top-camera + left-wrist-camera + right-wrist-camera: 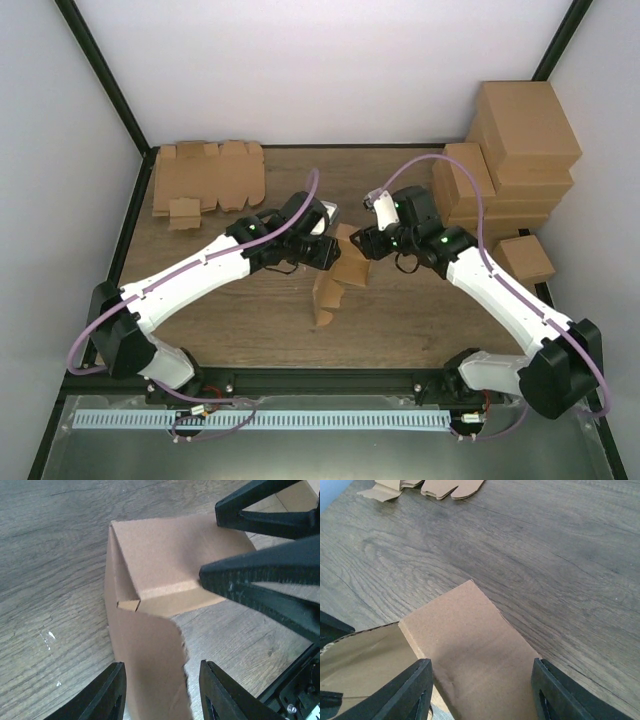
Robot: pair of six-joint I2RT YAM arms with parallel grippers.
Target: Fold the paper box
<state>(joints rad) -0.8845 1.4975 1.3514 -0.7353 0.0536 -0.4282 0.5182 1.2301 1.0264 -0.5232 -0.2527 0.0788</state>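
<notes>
The paper box [335, 285] is a partly folded brown cardboard piece standing near the middle of the table, between both grippers. In the left wrist view one flap [150, 660] of the paper box [170, 550] runs up between my left gripper's [161, 665] fingers. The gripper is open, with a gap beside the right finger [220, 695]. My right gripper [481, 662] straddles a flat panel of the paper box [470, 625], one fingertip at each edge. Whether it squeezes the panel does not show. Its fingers [260, 580] also reach in from the right in the left wrist view.
Flat cardboard blanks [205, 180] lie at the back left of the wooden table [220, 330] and show again at the top of the right wrist view [440, 487]. A stack of closed brown cartons [510, 165] fills the back right corner. White walls enclose the table.
</notes>
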